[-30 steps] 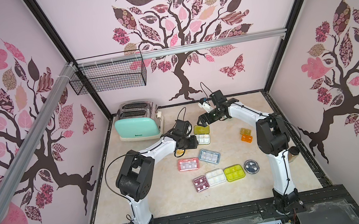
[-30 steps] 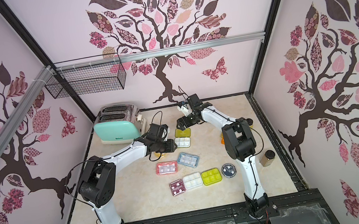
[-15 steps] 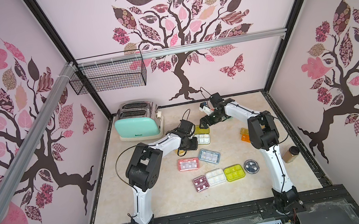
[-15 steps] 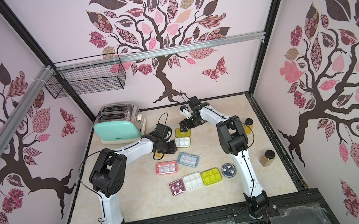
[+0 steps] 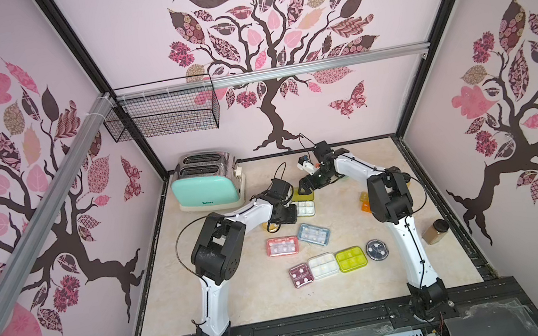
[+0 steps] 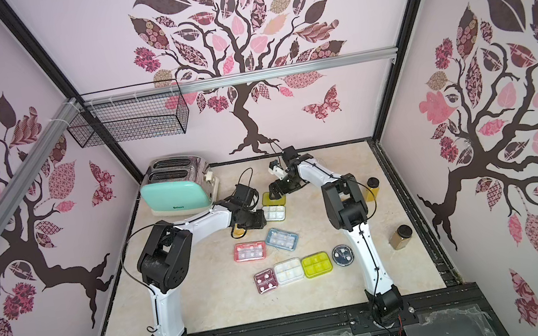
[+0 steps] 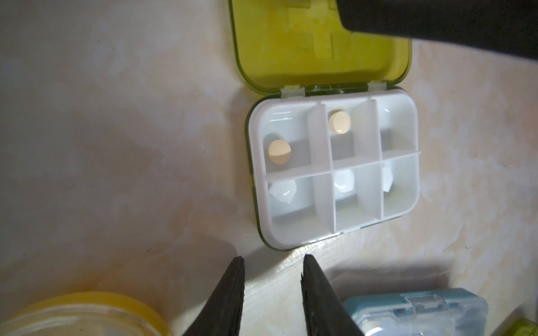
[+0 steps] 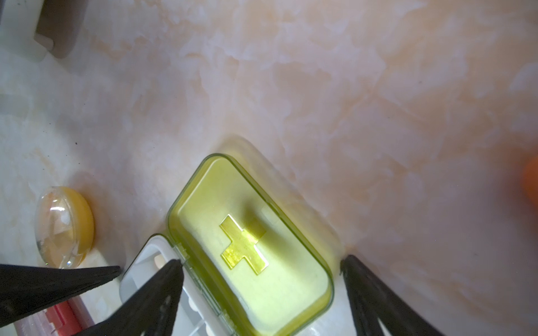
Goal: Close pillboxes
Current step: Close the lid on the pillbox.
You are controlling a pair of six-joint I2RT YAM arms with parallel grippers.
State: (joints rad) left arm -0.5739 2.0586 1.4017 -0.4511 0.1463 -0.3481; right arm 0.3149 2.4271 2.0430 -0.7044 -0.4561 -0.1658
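Right jaws spread wide, holding nothing, straddle flipped-back lid (image 8: 247, 241) of yellow-green pillbox (image 7: 334, 168), rear-centre on tabletop (image 5: 253, 306). Left jaws part-open, empty, just short of its near edge. We judge main risk: lid pushed with box unbraced, box skids or tips, pills (image 7: 279, 151) spill.

Staged kitchen corner in a robot booth: mint toaster (image 5: 207, 190), wire basket (image 5: 162, 118), tree-decal walls (image 5: 263, 49).

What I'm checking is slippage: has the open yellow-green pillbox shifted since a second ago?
No. In a top view the open pillbox sits where it did, equally far from the toaster.
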